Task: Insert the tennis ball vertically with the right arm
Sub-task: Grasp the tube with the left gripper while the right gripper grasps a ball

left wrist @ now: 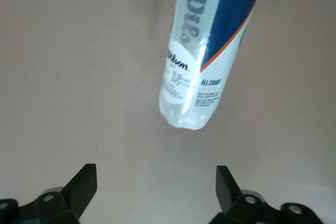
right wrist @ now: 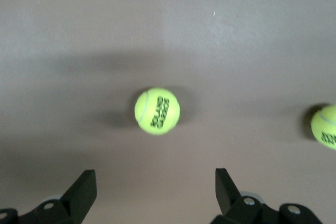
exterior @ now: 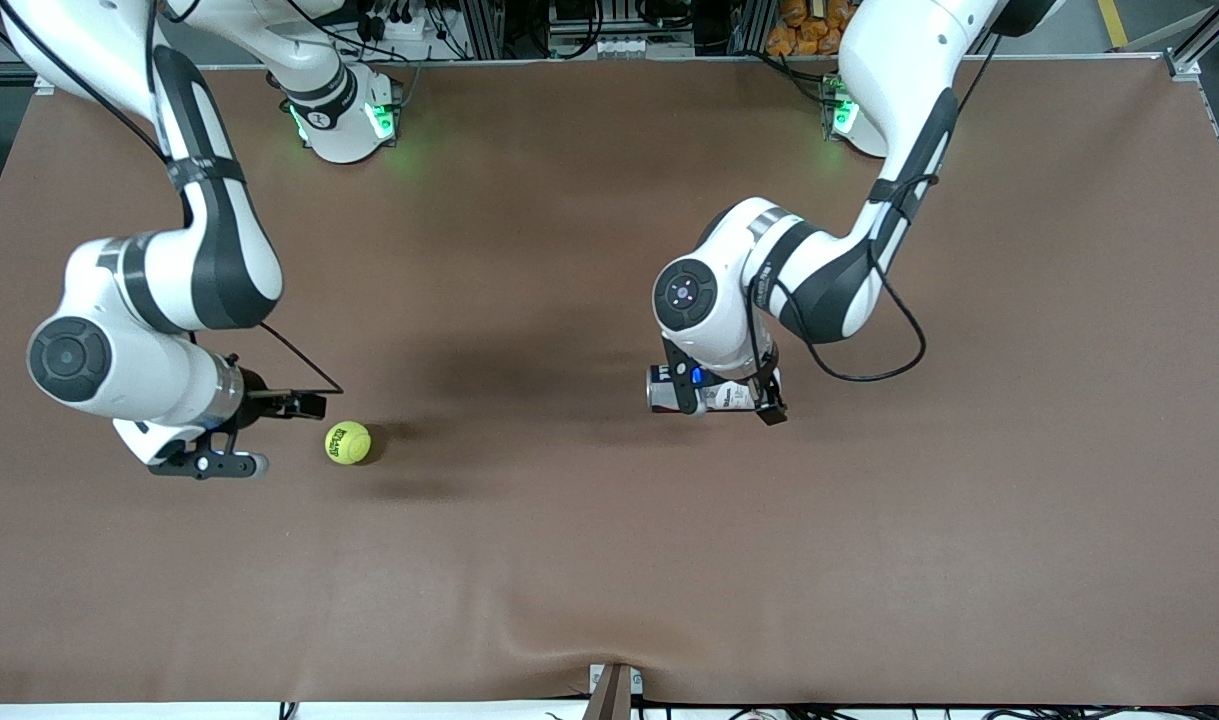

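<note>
Just beside the wide-open right pincer (exterior: 284,432), apparently untouched: 1 tennis ball (exterior: 348,442) on the table (exterior: 609,560).

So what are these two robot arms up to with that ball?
Nothing is held yet. The right gripper hangs open beside a yellow tennis ball lying on the brown table, lined up to pick it up. A second ball shows at the edge of the right wrist view. The left gripper hangs open over a clear Wilson ball tube lying on its side, which the ball is meant to go into.
</note>
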You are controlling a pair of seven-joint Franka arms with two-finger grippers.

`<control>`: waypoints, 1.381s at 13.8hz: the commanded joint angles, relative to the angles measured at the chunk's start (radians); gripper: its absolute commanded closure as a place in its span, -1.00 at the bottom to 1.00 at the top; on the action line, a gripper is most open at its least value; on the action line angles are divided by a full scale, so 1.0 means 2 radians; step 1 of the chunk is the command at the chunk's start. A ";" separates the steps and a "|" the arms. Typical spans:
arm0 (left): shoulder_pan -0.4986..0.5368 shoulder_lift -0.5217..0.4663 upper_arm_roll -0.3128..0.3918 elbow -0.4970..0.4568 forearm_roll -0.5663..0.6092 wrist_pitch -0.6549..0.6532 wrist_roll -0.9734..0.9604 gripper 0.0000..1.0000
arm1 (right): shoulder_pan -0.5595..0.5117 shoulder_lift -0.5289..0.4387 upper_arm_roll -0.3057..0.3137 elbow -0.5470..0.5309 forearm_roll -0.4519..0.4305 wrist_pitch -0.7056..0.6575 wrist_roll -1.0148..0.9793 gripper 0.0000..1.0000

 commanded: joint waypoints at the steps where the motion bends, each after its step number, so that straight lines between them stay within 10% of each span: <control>1: -0.013 0.011 0.004 0.010 0.015 0.001 0.001 -1.00 | 0.002 0.034 -0.002 0.008 0.006 0.037 -0.005 -1.00; 19: -0.034 0.058 0.002 0.005 0.090 0.032 0.016 -1.00 | 0.014 0.131 -0.002 -0.001 0.031 0.096 0.006 -1.00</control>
